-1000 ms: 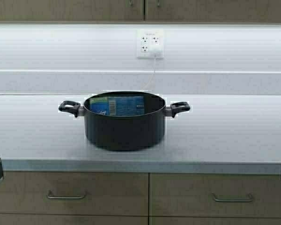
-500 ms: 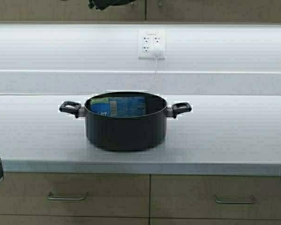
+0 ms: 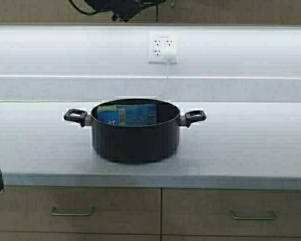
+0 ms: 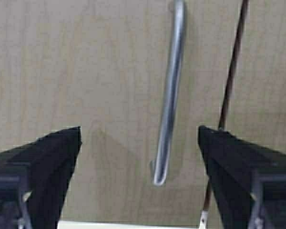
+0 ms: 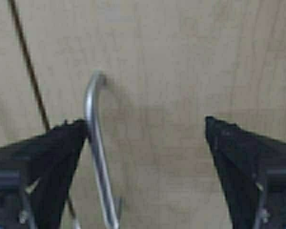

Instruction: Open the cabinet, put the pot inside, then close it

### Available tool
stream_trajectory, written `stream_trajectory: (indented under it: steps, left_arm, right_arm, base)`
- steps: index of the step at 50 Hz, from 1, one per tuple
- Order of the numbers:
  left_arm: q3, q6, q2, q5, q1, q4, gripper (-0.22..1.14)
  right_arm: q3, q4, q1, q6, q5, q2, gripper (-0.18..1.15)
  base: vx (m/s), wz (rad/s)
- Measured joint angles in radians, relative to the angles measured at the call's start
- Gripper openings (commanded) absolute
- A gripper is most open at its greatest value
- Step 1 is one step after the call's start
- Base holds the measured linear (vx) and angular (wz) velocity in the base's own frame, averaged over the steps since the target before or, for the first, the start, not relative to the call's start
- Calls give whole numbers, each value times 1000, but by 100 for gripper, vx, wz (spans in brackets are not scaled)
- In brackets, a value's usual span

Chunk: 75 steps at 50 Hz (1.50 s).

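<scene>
Overhead, the cabinet [image 3: 200, 10] doors are closed. The pot [image 3: 135, 130] sits mid-bench, nearer the front edge. The left gripper [image 4: 139, 138] is spread around one bar handle [image 4: 169, 95]; the right gripper [image 5: 145, 129] is spread at the other door's handle [image 5: 97, 152].

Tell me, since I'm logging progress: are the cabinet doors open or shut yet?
Shut. In both wrist views the cabinet doors lie flush; the open left gripper and right gripper only straddle the handles.

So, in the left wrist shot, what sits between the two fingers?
In the left wrist view the left gripper is open, and between its fingers stands the cabinet door's vertical metal bar handle, against bare wood-grain; neither finger touches it.
</scene>
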Motion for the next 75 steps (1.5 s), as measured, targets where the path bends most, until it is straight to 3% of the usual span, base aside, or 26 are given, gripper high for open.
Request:
stream_trajectory:
  steps: [14,18,23,26,29,32,35,37,40,44,51,75]
  left_arm:
    - [-60,8,37,0,5,-5,102]
    - [-60,8,37,0,3,-5,101]
    - [-58,8,37,0,3,-6,96]
    - [-58,9,37,-2,3,-8,84]
    - [-58,12,37,0,5,-12,62]
    - [-60,17,37,11,3,-20,28]
    - [-60,18,32,43,2,-44,-6]
    - [-58,20,28,71,2,-64,-16]
    - [-48,21,18,103,6,-71,-5]
    - [-21,23,-9,137,11,-71,11]
    - [72,25,-87,183,3,-71,4]
    - [400,18,-396,383,6,23,4]
  right_arm:
    - [-25,5,18,-6,-74,29,103]
    - [-26,6,18,-8,-77,34,96]
    - [-32,6,26,-9,-84,46,70]
    - [-38,8,32,-9,-83,52,43]
    - [-51,8,41,-9,-81,60,12]
    - [-63,6,44,-9,-77,69,-7]
    - [-71,6,46,-18,-67,69,-2]
    - [-71,3,46,-20,-58,69,5]
    - [-71,3,46,-20,-52,69,11]
    - [-63,2,49,-20,-51,63,8]
    - [17,-5,55,-20,-37,5,6]
    - [397,-32,69,-12,173,-357,6]
  base:
    - [2,0]
    - [2,1]
    - [1,0]
    - [0,0]
    - [0,0]
    - [0,0]
    - [0,0]
    - [0,0]
    - [0,0]
    - [0,0]
    - [0,0]
    - [1,0]
